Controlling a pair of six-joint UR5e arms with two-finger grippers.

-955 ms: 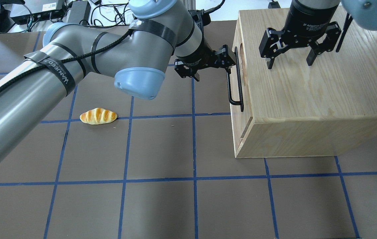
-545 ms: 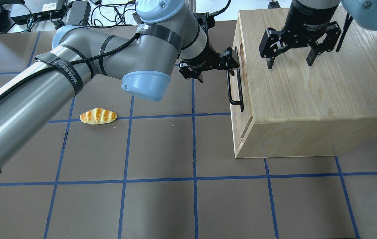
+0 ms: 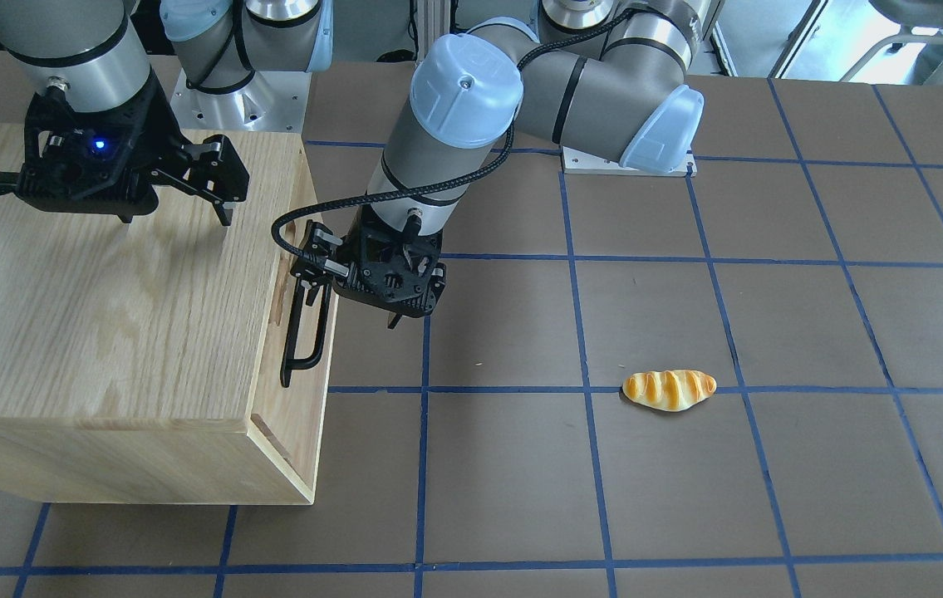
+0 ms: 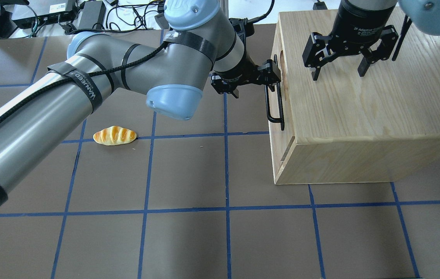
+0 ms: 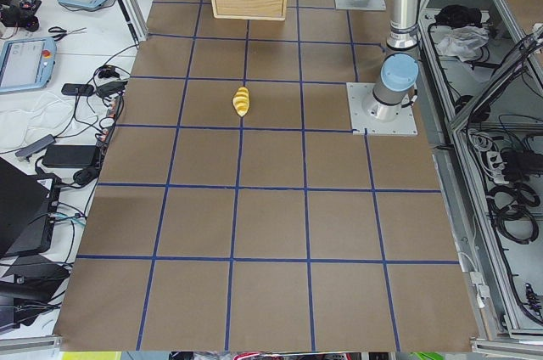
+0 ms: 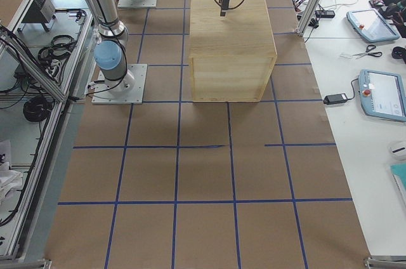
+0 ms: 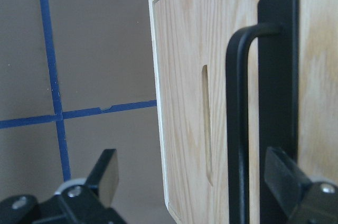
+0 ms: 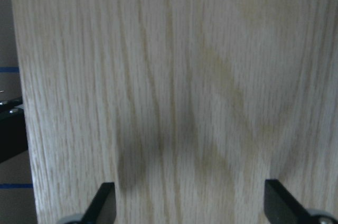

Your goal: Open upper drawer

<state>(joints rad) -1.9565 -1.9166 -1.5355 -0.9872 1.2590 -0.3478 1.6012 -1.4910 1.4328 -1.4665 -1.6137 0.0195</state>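
The upper drawer's pale oak front (image 4: 280, 133) faces left on the cabinet and sits flush, shut; it also shows in the left wrist view (image 7: 185, 49). Its black bar handle (image 4: 276, 102) (image 3: 305, 340) (image 7: 237, 129) runs along it. My left gripper (image 4: 254, 83) (image 3: 353, 306) is open at the far end of the handle. In the left wrist view the bar lies between the fingertips (image 7: 105, 174), close to the right one. My right gripper (image 4: 338, 71) (image 3: 176, 218) is open and empty, just above the cabinet top.
The big oak cabinet (image 4: 359, 116) (image 3: 105, 316) (image 6: 231, 47) stands on the brown gridded table. A toy bread roll (image 4: 114, 135) (image 3: 669, 389) (image 5: 242, 101) lies on the table to the left of the cabinet. Cables and boxes (image 4: 49, 15) lie beyond the far edge.
My left arm has moved right, toward the drawer front, bringing the open gripper up to the handle's far end. The right arm and the drawer have not moved.
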